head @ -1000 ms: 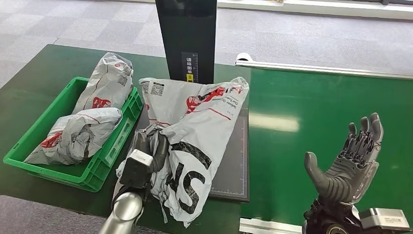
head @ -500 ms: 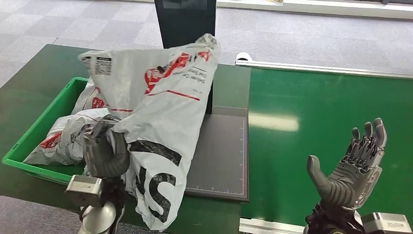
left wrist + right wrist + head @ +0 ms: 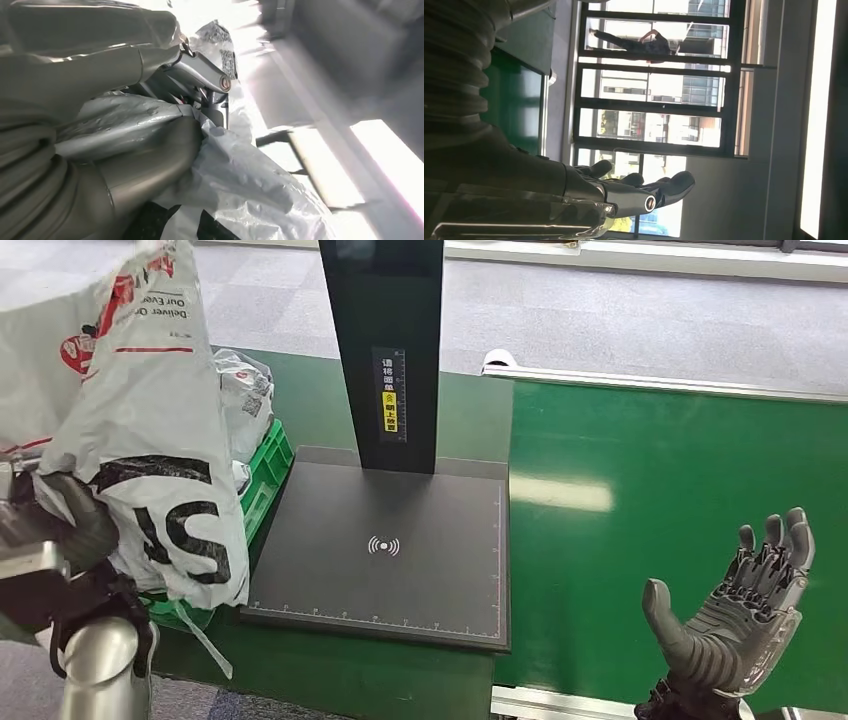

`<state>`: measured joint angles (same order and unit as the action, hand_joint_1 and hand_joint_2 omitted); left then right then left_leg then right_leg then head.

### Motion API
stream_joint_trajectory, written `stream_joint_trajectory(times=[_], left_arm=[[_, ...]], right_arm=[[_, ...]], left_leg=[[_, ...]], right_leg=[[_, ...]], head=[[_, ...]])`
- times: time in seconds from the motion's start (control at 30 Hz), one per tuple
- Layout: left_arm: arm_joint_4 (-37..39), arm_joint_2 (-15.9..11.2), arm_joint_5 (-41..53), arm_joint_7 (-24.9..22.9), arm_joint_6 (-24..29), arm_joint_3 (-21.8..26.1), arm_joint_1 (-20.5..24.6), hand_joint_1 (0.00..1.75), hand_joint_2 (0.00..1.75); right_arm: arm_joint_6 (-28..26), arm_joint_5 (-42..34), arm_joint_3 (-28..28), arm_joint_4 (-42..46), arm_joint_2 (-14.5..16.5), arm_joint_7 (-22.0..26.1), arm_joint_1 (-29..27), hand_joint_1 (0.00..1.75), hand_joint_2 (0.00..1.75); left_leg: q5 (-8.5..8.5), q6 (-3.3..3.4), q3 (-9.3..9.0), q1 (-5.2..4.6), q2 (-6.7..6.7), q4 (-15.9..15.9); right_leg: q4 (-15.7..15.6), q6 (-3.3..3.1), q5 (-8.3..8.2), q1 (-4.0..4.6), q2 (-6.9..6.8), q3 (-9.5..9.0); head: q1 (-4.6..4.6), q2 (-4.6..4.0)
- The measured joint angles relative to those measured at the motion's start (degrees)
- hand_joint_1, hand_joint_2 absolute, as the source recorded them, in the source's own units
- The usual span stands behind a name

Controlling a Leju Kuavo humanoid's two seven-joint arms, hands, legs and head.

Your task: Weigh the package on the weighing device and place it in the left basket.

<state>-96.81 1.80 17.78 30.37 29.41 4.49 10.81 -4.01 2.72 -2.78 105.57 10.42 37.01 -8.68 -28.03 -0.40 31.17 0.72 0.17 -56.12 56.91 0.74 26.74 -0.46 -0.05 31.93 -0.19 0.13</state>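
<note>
My left hand (image 3: 75,530) grips a large white plastic package (image 3: 140,430) with black and red print, lifted high over the green basket (image 3: 270,465) at the left of the table. In the left wrist view the crumpled package (image 3: 240,190) presses against my left hand (image 3: 115,130). The black weighing device (image 3: 390,550) lies bare in the middle, its dark upright column (image 3: 385,340) behind it. Low at the right, my right hand (image 3: 740,610) is raised, palm up, fingers apart, holding nothing. In the right wrist view my right hand (image 3: 624,192) is seen against bright windows.
Another white package (image 3: 245,390) lies in the basket, mostly hidden by the lifted one. A bright green conveyor surface (image 3: 680,500) with a metal rail (image 3: 660,382) fills the right side. Grey carpet floor lies beyond the table.
My left hand has carried the package up and to the left, off the weighing device and over the basket. The scale platform is now uncovered. The right hand has sunk slightly.
</note>
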Motion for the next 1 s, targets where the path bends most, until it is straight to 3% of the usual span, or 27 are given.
stream_joint_trajectory(times=[0.2,0.57,0.7,0.87,1.0], left_arm=[[22.9,-3.1,5.8,-2.0,-1.3,9.9,9.1,1.75,1.75],[43.6,-5.6,8.2,-4.2,-3.2,15.2,18.2,1.75,1.75],[47.1,-6.1,7.4,-3.8,-2.9,16.3,20.1,0.00,1.75],[47.1,-5.9,3.0,-0.1,-2.6,17.2,20.1,0.00,1.75],[41.6,-4.5,-2.5,2.7,-3.2,17.2,17.8,0.00,1.75]], right_arm=[[0.5,-0.3,0.0,-0.1,0.0,-0.5,0.9,0.00,1.75],[0.5,-0.4,0.2,-1.8,-0.3,-1.0,2.8,0.00,1.75],[0.5,-0.4,0.4,-2.4,-0.5,-1.1,3.0,0.00,1.75],[0.2,-0.4,0.7,-3.1,-0.7,-1.3,3.0,0.00,1.75],[-0.5,-0.4,0.8,-3.8,-0.7,-1.6,3.3,0.00,1.75]], left_leg=[[0.05,-0.03,0.01,0.00,0.09,0.0],[0.08,-0.05,0.05,-0.04,-0.26,0.0],[0.23,-0.14,0.01,-0.03,-0.37,0.0],[0.34,-0.17,-0.02,-0.03,-0.37,0.0],[0.36,-0.18,0.06,-0.02,-0.31,0.0]], right_leg=[[0.1,-0.03,-0.02,0.01,0.06,0.06],[0.1,-0.02,0.02,-0.04,-0.27,-0.02],[0.2,-0.05,0.00,-0.04,-0.34,-0.06],[0.3,-0.11,-0.05,-0.04,-0.34,-0.04],[0.3,-0.15,-0.09,-0.03,-0.28,0.07]], head=[[-0.02,0.00],[-0.01,0.00],[-0.01,0.00],[-0.02,0.00],[0.00,0.00]])
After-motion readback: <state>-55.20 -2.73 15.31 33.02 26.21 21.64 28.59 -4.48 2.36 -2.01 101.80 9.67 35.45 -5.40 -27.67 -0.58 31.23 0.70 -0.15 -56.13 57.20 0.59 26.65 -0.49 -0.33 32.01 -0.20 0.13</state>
